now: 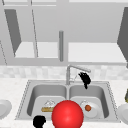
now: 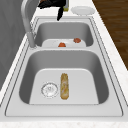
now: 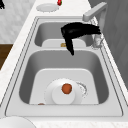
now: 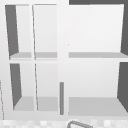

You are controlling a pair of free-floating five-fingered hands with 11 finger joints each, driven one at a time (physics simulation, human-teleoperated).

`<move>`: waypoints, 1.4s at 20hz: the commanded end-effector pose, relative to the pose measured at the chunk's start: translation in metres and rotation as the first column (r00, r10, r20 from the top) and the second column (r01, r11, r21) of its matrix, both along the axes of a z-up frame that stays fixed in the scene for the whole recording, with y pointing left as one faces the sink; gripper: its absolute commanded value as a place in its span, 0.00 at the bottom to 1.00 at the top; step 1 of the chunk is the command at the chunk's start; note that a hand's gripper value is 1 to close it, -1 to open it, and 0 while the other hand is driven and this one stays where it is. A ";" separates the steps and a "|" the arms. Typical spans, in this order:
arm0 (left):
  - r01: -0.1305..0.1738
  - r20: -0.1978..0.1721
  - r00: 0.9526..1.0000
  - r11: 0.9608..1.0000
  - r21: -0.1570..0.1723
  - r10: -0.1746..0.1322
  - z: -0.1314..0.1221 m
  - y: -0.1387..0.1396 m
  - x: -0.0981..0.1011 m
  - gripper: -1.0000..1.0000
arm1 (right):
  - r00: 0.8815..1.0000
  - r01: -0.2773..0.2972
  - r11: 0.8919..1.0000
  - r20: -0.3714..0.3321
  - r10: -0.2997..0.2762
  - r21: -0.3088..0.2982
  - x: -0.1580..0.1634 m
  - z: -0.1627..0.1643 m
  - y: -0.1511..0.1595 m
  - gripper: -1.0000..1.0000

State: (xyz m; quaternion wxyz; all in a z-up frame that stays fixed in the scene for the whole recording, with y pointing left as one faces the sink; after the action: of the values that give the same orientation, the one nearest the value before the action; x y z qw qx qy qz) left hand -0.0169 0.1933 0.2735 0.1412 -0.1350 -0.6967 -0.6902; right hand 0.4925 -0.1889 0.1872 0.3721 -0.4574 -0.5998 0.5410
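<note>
The right hand [image 1: 85,78] hangs in the air over the far part of the right basin [image 1: 100,93], just under the tip of the faucet spout [image 1: 78,68]. Its fingers are loosely open and reach toward the faucet, holding nothing. In the right side view the right hand [image 3: 75,32] sits beside the faucet's upright, fingertips pointing toward it, thumb pointing down. Below and nearer lies a white plate [image 3: 63,93] on the basin floor, carrying a small orange-brown ball [image 3: 66,88]; so the plate lies down and toward the near side from the hand. The left hand [image 1: 39,121] floats at the near edge of the sink, by the left basin, fingers curled on nothing. In that left basin a bread roll [image 2: 64,85] lies beside the drain [image 2: 49,89], its long axis running left to right. A red ball [image 1: 67,114] sits at the near front.
</note>
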 end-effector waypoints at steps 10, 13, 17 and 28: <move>0.000 0.000 1.000 1.000 0.000 0.000 0.000 0.000 0.000 0.50 | 0.994 0.038 0.999 -0.098 -0.040 -0.027 0.042 0.007 0.057 0.00; 0.000 0.000 1.000 1.000 0.000 0.000 0.000 0.000 0.000 0.50 | 0.990 0.036 0.999 -0.139 -0.041 -0.037 0.053 0.007 0.069 0.00; 0.000 0.000 1.000 1.000 0.000 0.000 0.000 0.000 0.000 0.50 | 0.978 0.028 0.999 -0.205 -0.037 -0.046 0.073 0.005 0.080 0.00; 0.000 0.000 1.000 1.000 0.000 0.000 0.000 0.000 0.000 0.50 | 0.920 0.011 0.998 -0.389 -0.037 -0.068 0.133 -0.025 0.097 1.00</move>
State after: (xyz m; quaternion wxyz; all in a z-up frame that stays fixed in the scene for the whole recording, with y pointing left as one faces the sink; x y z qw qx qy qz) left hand -0.0169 0.1933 0.2735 0.1412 -0.1350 -0.6967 -0.6902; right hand 0.6101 -0.0948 0.1739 0.4549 -0.3815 -0.5220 0.6124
